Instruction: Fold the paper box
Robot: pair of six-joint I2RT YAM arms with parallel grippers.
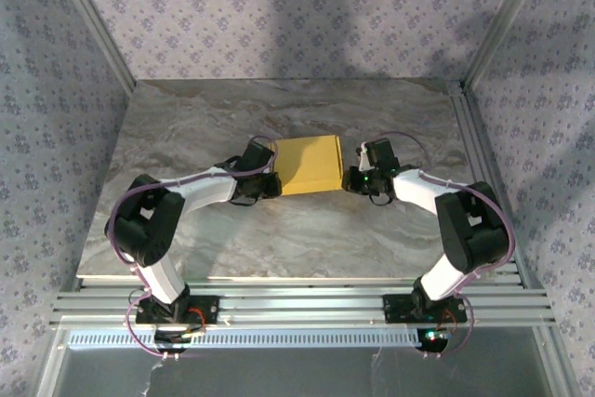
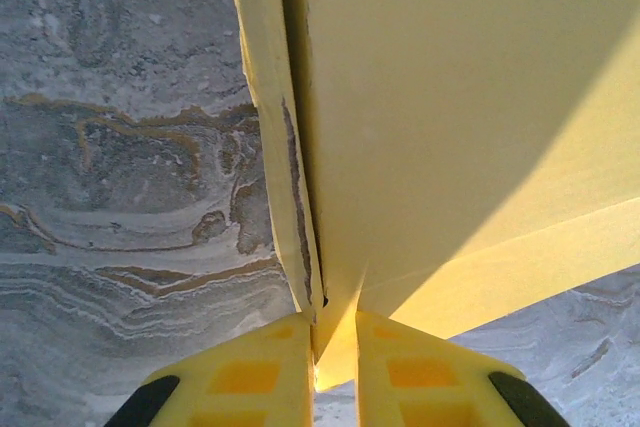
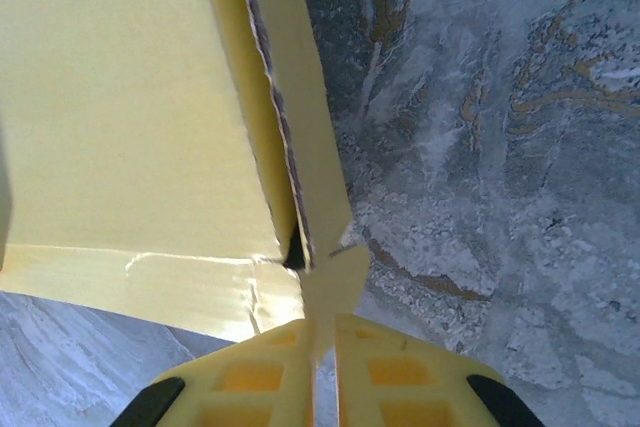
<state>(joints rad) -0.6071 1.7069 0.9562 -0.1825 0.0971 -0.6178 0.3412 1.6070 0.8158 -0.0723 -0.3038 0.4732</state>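
Note:
The paper box point(image 1: 310, 164) is a flat yellow rectangle in the middle of the marble table, held between both arms. My left gripper point(image 1: 268, 172) is at its left edge; in the left wrist view the yellow fingers point(image 2: 262, 377) are shut on a corner flap of the box point(image 2: 460, 127). My right gripper point(image 1: 356, 177) is at the box's right edge; in the right wrist view its fingers point(image 3: 385, 372) pinch a thin flap point(image 3: 330, 292) sticking out of the box's side wall point(image 3: 120, 117). A torn cardboard edge shows along each side seam.
The grey marble tabletop point(image 1: 279, 230) lies open in front of and behind the box. Patterned walls and aluminium posts point(image 1: 93, 20) close in the back and sides. A slatted metal rail point(image 1: 297, 304) carries the arm bases at the near edge.

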